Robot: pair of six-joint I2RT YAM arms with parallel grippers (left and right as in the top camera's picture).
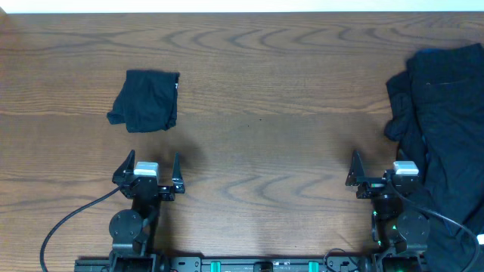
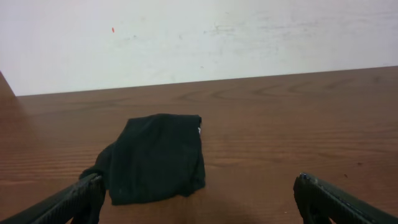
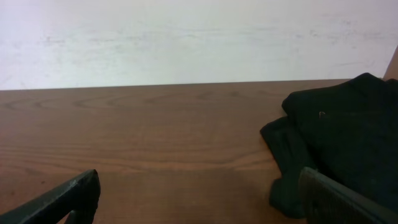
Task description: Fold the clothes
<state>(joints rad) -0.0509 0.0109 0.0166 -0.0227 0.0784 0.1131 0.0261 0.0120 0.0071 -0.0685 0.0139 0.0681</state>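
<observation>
A small folded black garment (image 1: 146, 100) lies on the table at the back left; the left wrist view shows this folded garment (image 2: 155, 158) just ahead of my fingers. A heap of dark clothes (image 1: 442, 136), black and navy, covers the table's right side and appears as a dark heap (image 3: 348, 143) in the right wrist view. My left gripper (image 1: 151, 168) stands open near the front edge, a short way in front of the folded piece, holding nothing. My right gripper (image 1: 376, 168) is open too, its right finger (image 3: 339, 199) beside the heap's edge.
The wooden table (image 1: 265, 128) stretches bare between the two garments. A pale wall (image 2: 199, 37) rises behind its far edge. Black cables (image 1: 72, 219) trail from the grippers at the front.
</observation>
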